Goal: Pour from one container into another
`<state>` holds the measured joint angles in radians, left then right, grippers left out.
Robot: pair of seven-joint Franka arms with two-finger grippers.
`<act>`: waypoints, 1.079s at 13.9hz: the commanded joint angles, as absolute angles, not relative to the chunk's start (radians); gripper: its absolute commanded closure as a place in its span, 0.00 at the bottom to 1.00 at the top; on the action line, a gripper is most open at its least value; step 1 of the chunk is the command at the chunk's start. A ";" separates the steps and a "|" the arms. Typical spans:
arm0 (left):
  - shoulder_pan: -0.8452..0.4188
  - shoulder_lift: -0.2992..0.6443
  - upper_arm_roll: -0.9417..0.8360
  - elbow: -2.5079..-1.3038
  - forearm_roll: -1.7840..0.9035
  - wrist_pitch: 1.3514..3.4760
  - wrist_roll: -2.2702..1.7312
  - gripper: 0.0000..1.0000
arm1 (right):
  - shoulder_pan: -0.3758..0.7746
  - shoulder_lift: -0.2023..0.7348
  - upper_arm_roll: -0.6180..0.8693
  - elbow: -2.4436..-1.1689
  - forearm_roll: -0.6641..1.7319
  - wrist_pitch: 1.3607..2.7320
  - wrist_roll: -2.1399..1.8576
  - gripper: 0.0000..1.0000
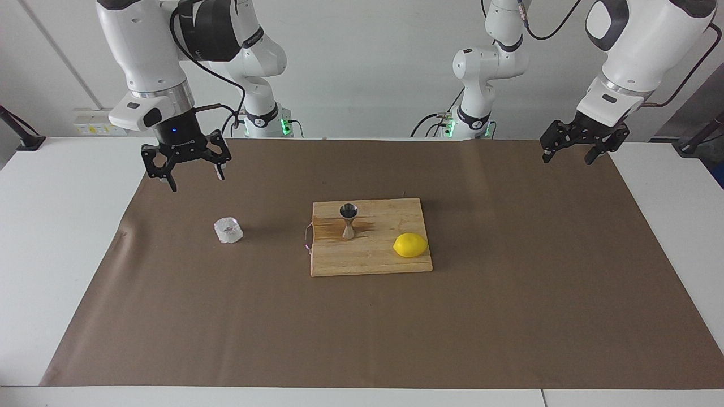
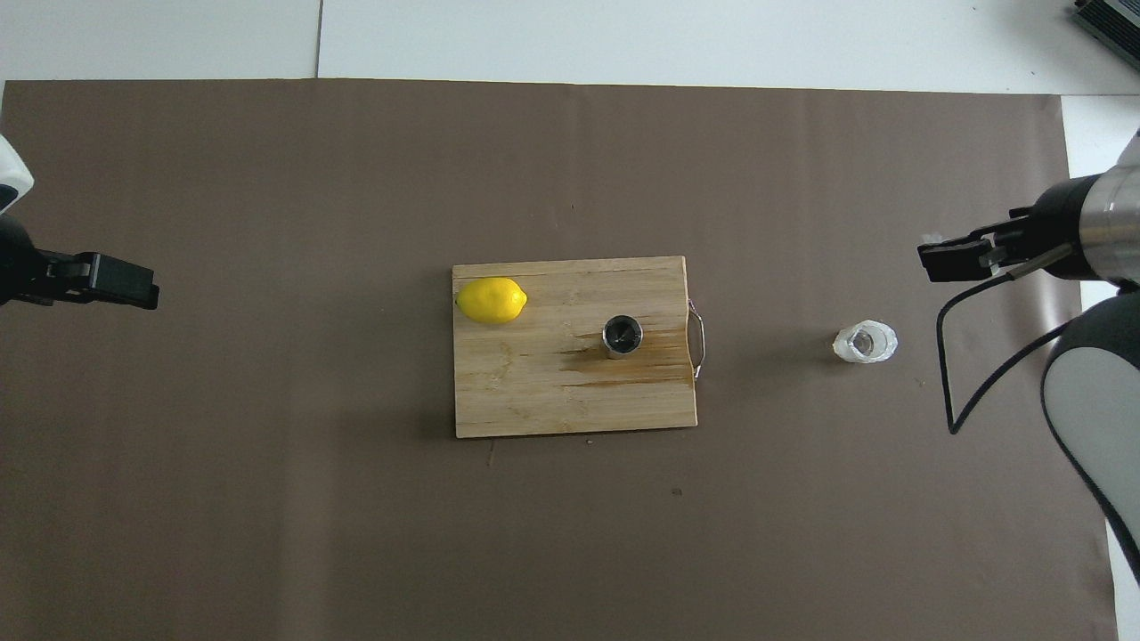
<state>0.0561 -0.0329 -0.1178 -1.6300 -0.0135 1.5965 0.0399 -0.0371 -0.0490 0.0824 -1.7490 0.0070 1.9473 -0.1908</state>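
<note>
Two grippers are seen raised above the brown mat [image 1: 362, 328] that covers the bench [image 1: 51, 237], and neither holds anything. Taken across the facing view from its left edge, the right gripper [image 1: 194, 176] comes first: it hangs over the mat toward the right arm's end, its fingers [image 1: 171, 183] spread wide and pointing down. The faceted glass tumbler [image 1: 228, 230] is found next, upright on the mat, apart from that gripper and untouched. A wooden cutting board [image 1: 370, 263] is placed at the middle of the mat, with a wire handle on the edge turned toward the tumbler. On the board the steel jigger [image 1: 348, 221] is stood upright beside a dark wet stain [image 1: 331, 229] in the wood. A lemon [image 1: 410, 245] is laid on the same board, toward the left arm's end. Last, the left gripper [image 1: 568, 156] is held in the air over the mat's corner near its own base, fingers spread wide, the arm waiting.
</note>
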 commanded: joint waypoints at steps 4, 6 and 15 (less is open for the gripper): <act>0.064 -0.043 -0.124 -1.641 -0.002 1.597 0.048 0.00 | -0.040 -0.011 0.091 -1.622 -0.023 1.855 0.200 0.00; 0.064 -0.043 -0.124 -1.641 -0.002 1.597 0.048 0.00 | -0.040 0.017 0.091 -1.539 -0.034 1.734 0.280 0.00; 0.064 -0.043 -0.124 -1.641 -0.002 1.597 0.048 0.00 | -0.044 -0.020 0.095 -1.578 -0.040 1.523 0.215 0.00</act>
